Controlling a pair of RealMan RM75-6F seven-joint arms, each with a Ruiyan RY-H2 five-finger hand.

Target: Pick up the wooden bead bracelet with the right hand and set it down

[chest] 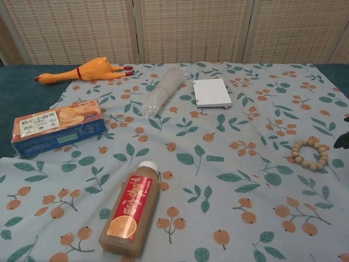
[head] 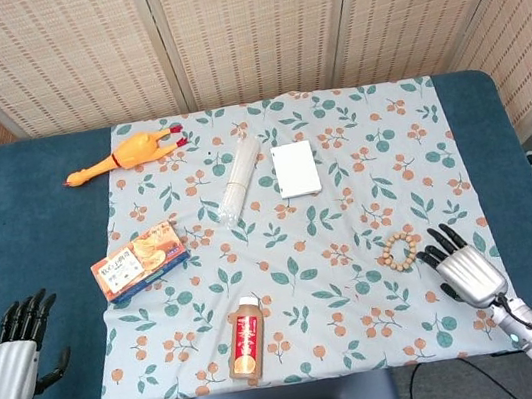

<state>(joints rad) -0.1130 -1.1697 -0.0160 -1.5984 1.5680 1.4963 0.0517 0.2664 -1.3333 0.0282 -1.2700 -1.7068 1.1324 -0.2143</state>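
The wooden bead bracelet (head: 399,250) lies flat on the floral cloth at the right side, also seen in the chest view (chest: 311,153). My right hand (head: 464,269) hovers just right of and nearer than the bracelet, open, fingers spread and pointing away, holding nothing. Only dark fingertips (chest: 343,139) of it show at the chest view's right edge. My left hand (head: 14,349) stays open over the blue table at the near left, far from the bracelet.
On the cloth (head: 303,305) lie a juice bottle (head: 246,338), a snack box (head: 140,262), a rubber chicken (head: 124,156), a clear plastic packet (head: 239,176) and a white pad (head: 296,168). Woven screens stand behind the table.
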